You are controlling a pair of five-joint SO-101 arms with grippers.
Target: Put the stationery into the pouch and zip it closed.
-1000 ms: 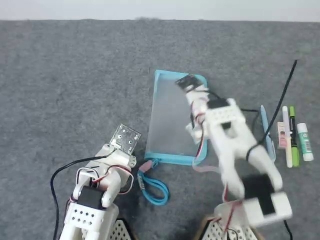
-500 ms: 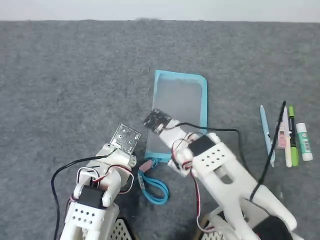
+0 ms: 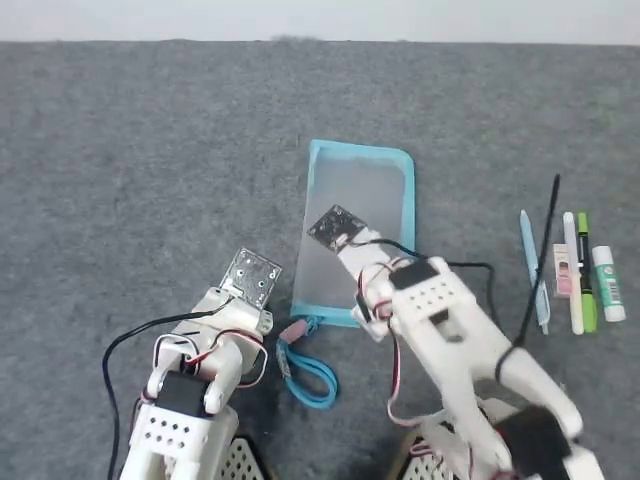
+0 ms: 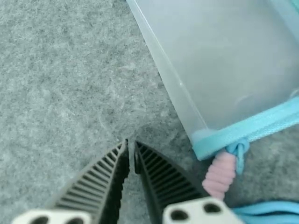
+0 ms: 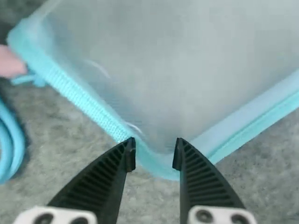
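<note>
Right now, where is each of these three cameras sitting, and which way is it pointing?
High view: fixed above the table, looking down; both arms show, the left arm and right arm, with the pouch and stationery.
Left wrist view: on the left arm's wrist, looking past its shut left gripper at the table near the pouch's pink zip pull.
Right wrist view: on the right arm's wrist, looking past its open right gripper at the pouch's corner.
Shared: all three show the pouch.
</note>
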